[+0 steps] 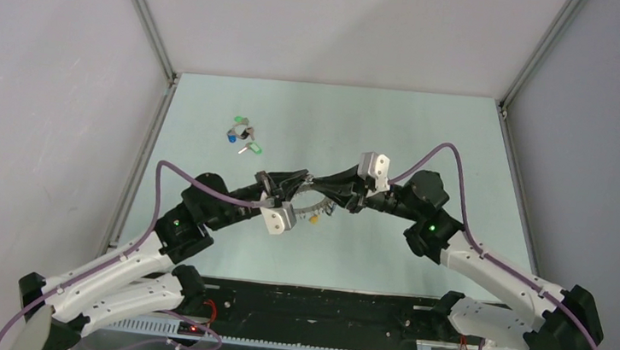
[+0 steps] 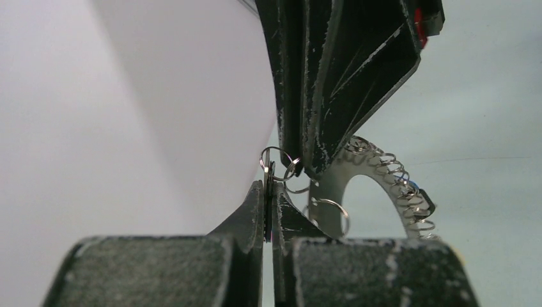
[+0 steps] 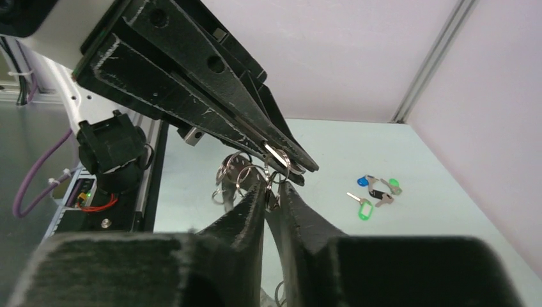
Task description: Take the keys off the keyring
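Above the middle of the table (image 1: 430, 135), the two arms are meeting fingertip to fingertip, and the keyring (image 2: 333, 187) is hanging between them, lifted off the table surface. The left gripper (image 2: 269, 189) is reaching in from the table's left side with its jaws clenched tight, pinching the keyring by one of the small wire loops (image 2: 276, 155) that fringe its rim. The flat grey disc is standing nearly on edge beside it, with its wide hole and coiled fringe showing. The right gripper (image 3: 273, 189) is coming in from the table's right side and is setting its fingertips around the same bunch of loops. Its jaws are standing only narrowly apart with thin metal between them, and it cannot be told whether they are actually squeezing it. A yellow tag (image 1: 314, 221) is showing just at the keyring's near edge, towards the table's near side, and whether it is hooked on cannot be told. A small cluster of keys (image 1: 242, 134) with blue, black and green tags is lying on the far-left part of the table, well apart from both grippers.
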### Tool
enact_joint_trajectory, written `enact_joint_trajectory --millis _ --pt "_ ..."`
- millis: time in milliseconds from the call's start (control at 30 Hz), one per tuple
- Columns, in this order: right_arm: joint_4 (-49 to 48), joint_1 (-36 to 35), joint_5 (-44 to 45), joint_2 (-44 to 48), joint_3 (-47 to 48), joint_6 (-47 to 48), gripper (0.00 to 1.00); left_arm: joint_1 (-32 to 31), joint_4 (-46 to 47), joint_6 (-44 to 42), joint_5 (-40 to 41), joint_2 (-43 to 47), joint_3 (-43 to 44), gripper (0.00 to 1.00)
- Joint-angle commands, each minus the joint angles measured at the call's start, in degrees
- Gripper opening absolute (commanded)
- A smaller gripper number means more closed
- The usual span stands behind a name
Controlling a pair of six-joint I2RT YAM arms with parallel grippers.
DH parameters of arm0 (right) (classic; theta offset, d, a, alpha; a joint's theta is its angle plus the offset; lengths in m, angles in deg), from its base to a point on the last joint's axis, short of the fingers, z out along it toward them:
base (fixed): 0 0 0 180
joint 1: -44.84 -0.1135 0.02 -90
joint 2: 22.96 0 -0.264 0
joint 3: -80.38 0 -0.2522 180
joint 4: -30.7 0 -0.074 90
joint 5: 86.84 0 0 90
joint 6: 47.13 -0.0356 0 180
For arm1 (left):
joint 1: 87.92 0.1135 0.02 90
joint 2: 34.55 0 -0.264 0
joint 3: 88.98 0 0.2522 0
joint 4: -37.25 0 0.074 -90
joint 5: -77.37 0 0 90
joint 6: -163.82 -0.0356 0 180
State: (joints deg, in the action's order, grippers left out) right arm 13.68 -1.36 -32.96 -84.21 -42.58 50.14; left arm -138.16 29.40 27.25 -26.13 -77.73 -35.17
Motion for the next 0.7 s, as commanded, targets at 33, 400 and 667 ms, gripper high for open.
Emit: enact_joint_trajectory --millis 33,400,667 --pt "0.5 -1.0 2.3 -0.3 3.0 1.6 0.06 -0.2 3.3 -0.8 0.9 1.2 0.5 0.00" --pt "3.6 -1.0 5.2 3.0 3.0 0.2 0.00 -0.2 3.4 -1.0 1.8 1.7 0.2 0.00" --pt "2.1 -1.0 6.8 5.4 3.0 -3.4 0.00 -0.2 3.4 -0.3 2.2 1.1 0.4 0.00"
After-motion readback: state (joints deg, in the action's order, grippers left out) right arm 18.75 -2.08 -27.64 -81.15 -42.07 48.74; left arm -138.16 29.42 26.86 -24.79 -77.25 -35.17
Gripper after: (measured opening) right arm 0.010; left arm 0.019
